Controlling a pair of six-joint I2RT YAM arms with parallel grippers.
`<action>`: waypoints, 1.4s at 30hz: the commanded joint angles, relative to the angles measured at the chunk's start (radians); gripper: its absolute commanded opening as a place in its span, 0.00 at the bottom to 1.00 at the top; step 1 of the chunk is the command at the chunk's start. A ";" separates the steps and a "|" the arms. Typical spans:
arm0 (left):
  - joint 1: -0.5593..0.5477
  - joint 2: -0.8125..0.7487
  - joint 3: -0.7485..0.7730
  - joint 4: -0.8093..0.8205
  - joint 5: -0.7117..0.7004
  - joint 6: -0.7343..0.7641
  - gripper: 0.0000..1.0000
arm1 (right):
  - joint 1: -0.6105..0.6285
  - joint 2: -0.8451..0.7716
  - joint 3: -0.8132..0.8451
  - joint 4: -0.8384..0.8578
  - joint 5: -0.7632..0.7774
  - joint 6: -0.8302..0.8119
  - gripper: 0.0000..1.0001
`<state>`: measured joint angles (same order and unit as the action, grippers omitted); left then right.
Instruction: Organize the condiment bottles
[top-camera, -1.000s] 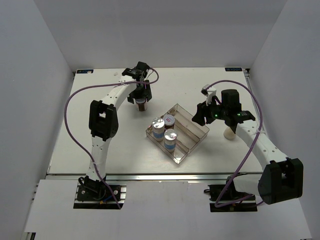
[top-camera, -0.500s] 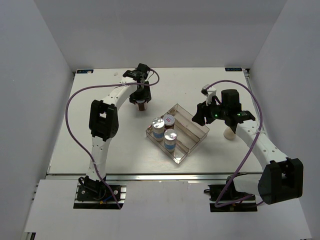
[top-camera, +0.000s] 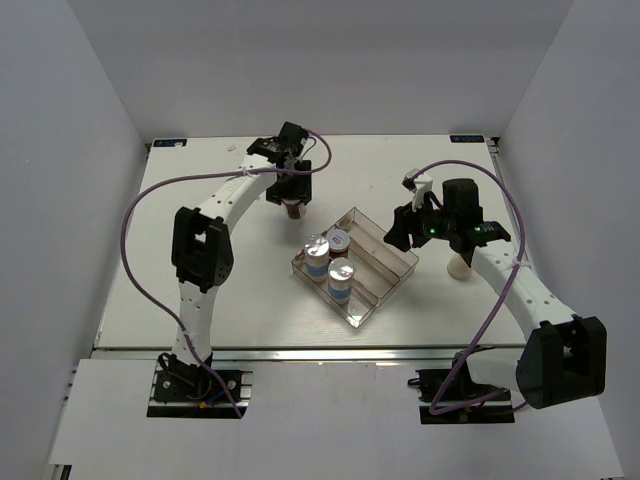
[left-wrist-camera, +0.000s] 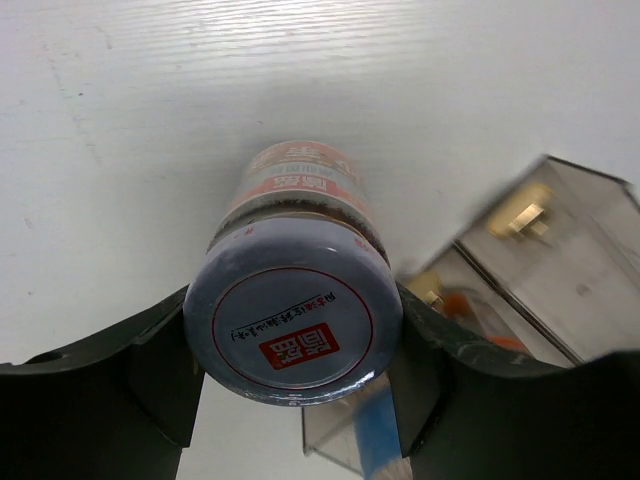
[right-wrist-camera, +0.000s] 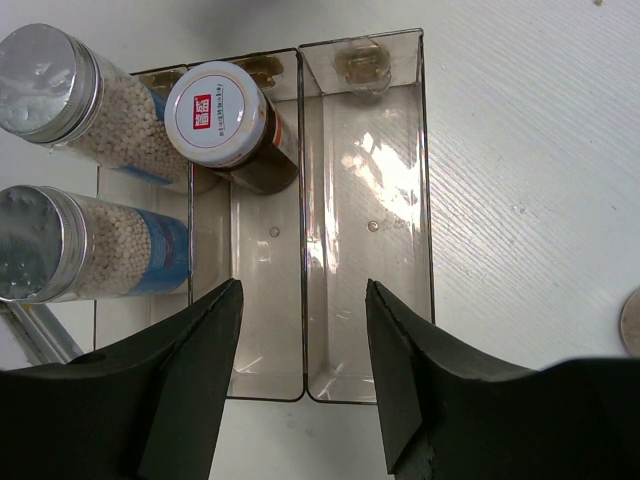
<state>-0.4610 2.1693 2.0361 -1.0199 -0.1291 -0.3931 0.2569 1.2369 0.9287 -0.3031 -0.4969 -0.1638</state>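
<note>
Left gripper (top-camera: 293, 193) is carrying its load rightward toward the tray since a second ago, the right arm staying put. Nearest, the clear tray (top-camera: 388, 268) is holding two silver-capped jars (right-wrist-camera: 45, 70) in one outer lane and a brown jar (right-wrist-camera: 215, 115) in the middle, while the right gripper (right-wrist-camera: 305, 370) is hovering above with fingers spread on nothing and the cream jar (top-camera: 457, 266) is standing just beside that arm. Farthest, the left gripper is pinching a second brown jar (left-wrist-camera: 293, 330) just under its lid; the risk is that smooth round body slipping, or its base clipping the tray wall or the standing jar while lowering.
</note>
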 joint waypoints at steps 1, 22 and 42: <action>-0.033 -0.210 0.009 0.037 0.060 0.027 0.00 | -0.004 -0.007 0.038 0.024 -0.011 0.006 0.58; -0.194 -0.253 0.088 0.001 0.465 0.154 0.00 | -0.122 -0.043 0.019 0.061 0.063 0.135 0.52; -0.380 -0.138 0.136 -0.057 0.461 0.171 0.00 | -0.222 -0.059 -0.005 0.076 0.034 0.138 0.52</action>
<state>-0.8082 2.0403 2.1166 -1.0813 0.3374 -0.2256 0.0544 1.2144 0.9257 -0.2722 -0.4488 -0.0326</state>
